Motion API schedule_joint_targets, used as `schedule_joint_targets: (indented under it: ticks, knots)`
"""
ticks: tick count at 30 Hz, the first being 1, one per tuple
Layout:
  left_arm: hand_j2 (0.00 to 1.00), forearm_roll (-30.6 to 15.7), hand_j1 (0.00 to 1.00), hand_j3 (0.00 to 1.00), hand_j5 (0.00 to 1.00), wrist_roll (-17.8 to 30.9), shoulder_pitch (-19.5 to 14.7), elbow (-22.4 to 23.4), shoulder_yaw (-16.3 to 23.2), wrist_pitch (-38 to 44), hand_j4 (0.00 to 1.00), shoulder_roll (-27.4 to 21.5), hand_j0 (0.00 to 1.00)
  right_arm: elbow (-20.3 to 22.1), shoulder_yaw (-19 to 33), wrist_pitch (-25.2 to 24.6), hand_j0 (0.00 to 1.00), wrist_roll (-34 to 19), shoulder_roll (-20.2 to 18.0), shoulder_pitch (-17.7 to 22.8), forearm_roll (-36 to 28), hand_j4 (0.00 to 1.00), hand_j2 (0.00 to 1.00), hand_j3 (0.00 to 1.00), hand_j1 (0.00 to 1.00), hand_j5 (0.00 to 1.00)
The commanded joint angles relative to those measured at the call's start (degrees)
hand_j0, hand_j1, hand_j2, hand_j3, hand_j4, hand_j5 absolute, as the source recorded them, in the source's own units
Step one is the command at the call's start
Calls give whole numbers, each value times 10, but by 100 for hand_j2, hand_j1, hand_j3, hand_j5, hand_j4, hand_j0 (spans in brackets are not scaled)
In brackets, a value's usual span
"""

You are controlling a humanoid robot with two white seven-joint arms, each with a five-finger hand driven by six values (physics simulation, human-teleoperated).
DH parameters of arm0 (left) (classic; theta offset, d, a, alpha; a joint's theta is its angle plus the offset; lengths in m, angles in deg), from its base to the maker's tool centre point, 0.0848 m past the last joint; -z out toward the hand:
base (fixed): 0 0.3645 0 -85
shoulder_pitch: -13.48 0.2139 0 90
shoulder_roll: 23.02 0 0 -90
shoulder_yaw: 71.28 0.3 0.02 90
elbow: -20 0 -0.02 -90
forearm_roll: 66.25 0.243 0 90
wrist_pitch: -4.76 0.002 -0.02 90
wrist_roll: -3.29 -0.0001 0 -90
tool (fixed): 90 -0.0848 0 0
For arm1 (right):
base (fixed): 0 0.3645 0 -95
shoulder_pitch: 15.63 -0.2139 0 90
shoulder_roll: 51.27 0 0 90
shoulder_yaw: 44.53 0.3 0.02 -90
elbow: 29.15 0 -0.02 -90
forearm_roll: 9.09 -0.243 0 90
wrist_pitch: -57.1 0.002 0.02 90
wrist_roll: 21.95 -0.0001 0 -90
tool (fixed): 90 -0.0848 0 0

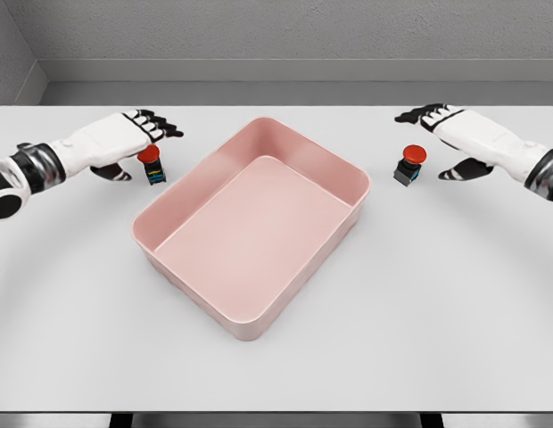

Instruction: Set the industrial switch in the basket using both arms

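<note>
A pink rectangular basket (pixel 334 165) sits in the middle of the white table, turned at an angle and with nothing in it. Left of it stands one industrial switch (pixel 152 166) with a red button on a black body. My left hand (pixel 138 143) hovers just above and behind that switch, fingers spread, thumb low beside it. A second switch (pixel 408 165) with a red button stands right of the basket. My right hand (pixel 441 138) is open beside and above it, fingers stretched over it and thumb to its right, not touching.
The white table (pixel 276 374) spreads wide in front of the basket. A grey wall (pixel 276 36) runs behind the table's far edge.
</note>
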Motion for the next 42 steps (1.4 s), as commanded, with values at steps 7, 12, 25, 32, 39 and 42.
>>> schedule_joint_targets:
  ticks: [7, 12, 25, 32, 39, 42]
  knots:
    - [100, 5, 100, 100, 100, 2, -5, 19, 2, 0, 100, 17, 100, -11, -3, -1, 100, 0, 29, -9, 17, 100, 100, 100, 100, 100]
    - [93, 13, 93, 93, 93, 2, -6, 19, 2, 0, 93, 21, 93, -30, -3, -1, 100, 1, 45, -17, 32, 100, 100, 100, 100, 100]
    - [75, 14, 75, 75, 75, 2, -5, 33, 9, 0, 75, 28, 75, -64, -44, -1, 100, -5, 53, -44, 41, 100, 100, 100, 100, 100]
    - [61, 14, 61, 61, 61, 2, -5, 34, 9, 0, 61, 27, 61, -68, -48, -1, 85, -30, 53, -49, 41, 85, 85, 85, 85, 85]
    - [46, 14, 46, 46, 46, 15, -5, 38, 9, 0, 46, 26, 46, -83, -50, -1, 83, -39, 55, -54, 41, 83, 83, 83, 83, 83]
    - [44, 14, 44, 44, 44, 15, -5, 38, 9, 0, 44, 24, 44, -90, -57, -1, 83, -40, 56, -58, 41, 83, 83, 83, 83, 83]
